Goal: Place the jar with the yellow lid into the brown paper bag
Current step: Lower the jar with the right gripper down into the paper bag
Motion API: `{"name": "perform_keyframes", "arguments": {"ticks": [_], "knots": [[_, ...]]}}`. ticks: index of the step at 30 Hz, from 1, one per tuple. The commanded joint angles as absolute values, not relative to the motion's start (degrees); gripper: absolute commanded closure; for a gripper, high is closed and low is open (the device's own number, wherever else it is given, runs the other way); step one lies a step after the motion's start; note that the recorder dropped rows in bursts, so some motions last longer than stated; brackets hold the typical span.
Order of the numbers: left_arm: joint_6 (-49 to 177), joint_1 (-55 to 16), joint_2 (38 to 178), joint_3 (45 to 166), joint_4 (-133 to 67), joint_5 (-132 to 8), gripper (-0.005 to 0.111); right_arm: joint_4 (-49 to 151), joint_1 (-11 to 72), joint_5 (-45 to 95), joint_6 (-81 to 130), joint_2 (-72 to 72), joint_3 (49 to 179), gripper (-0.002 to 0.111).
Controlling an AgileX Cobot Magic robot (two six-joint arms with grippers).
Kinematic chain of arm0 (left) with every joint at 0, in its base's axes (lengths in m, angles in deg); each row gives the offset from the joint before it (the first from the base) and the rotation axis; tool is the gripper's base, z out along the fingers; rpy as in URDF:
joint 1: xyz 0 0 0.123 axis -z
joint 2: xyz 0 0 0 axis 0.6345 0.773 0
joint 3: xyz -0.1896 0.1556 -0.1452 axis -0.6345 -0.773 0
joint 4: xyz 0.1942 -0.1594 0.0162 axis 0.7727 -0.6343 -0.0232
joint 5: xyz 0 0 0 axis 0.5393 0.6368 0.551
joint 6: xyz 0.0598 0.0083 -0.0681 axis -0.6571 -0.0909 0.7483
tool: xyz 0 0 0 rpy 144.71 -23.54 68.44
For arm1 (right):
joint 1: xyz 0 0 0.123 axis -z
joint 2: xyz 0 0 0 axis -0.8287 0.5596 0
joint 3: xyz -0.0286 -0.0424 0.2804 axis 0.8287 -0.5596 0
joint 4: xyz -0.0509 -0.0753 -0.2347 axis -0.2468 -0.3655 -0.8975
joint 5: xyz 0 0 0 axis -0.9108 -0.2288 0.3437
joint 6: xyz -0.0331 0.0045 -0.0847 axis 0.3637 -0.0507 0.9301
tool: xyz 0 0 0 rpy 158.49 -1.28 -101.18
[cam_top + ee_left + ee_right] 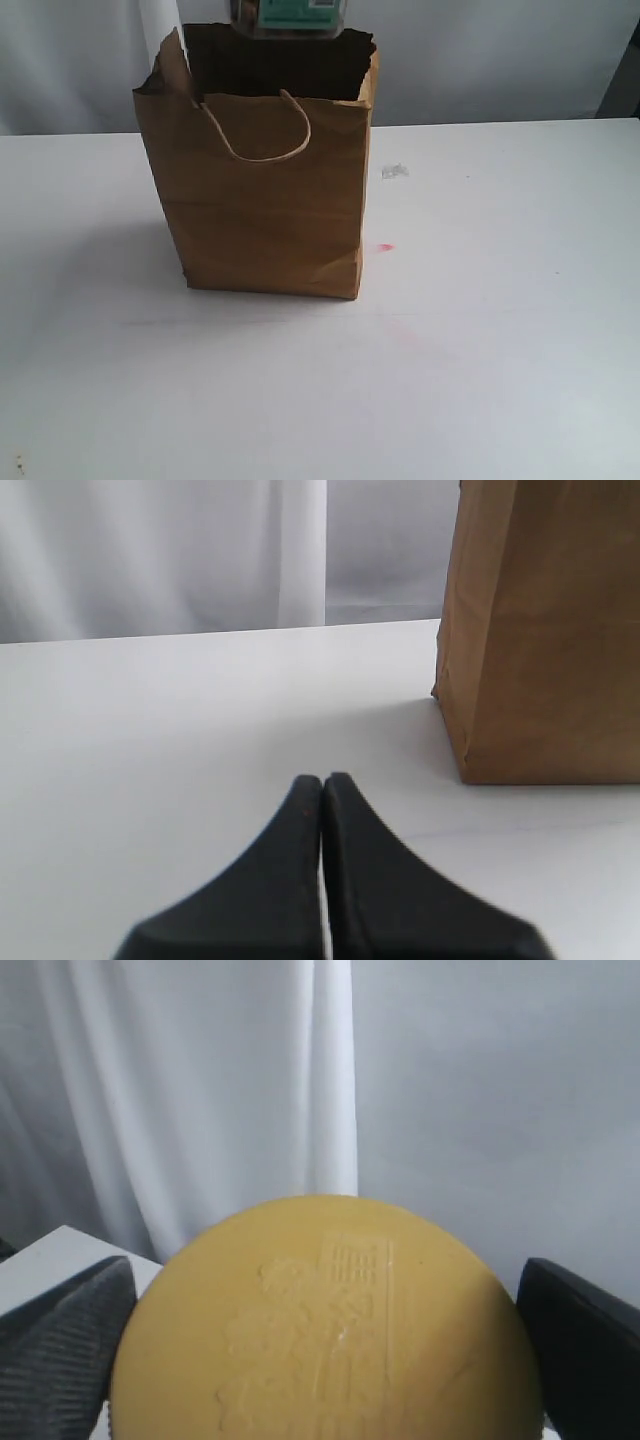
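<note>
The yellow-lidded jar (290,15) is held at the ragged open top of the brown paper bag (265,200), which is stood upright on the desk (500,300). Its lid is pinched by the right tool (325,1340). The left tool (322,790) is pressed together, low beside the bag.

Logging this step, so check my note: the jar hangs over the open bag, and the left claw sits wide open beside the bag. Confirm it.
One thing is wrong. The left claw is shut, not wide open: the left wrist view shows its fingers pressed together. The rest stands: the jar hangs over the open bag, and that claw sits beside the bag.
</note>
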State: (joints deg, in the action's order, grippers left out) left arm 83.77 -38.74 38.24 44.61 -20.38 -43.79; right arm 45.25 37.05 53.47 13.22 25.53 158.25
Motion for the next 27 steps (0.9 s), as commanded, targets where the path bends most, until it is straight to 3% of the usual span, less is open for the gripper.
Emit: {"name": "perform_keyframes", "arguments": {"ticks": [1,27], "knots": [[84.0,-38.4,38.4,44.7,-20.6,-44.3,0.106,45.1,36.5,49.8,13.4,28.6,158.5,0.108],[84.0,-38.4,38.4,44.7,-20.6,-44.3,0.106,43.3,33.5,52.2,13.4,42.6,158.4,0.108]]}}
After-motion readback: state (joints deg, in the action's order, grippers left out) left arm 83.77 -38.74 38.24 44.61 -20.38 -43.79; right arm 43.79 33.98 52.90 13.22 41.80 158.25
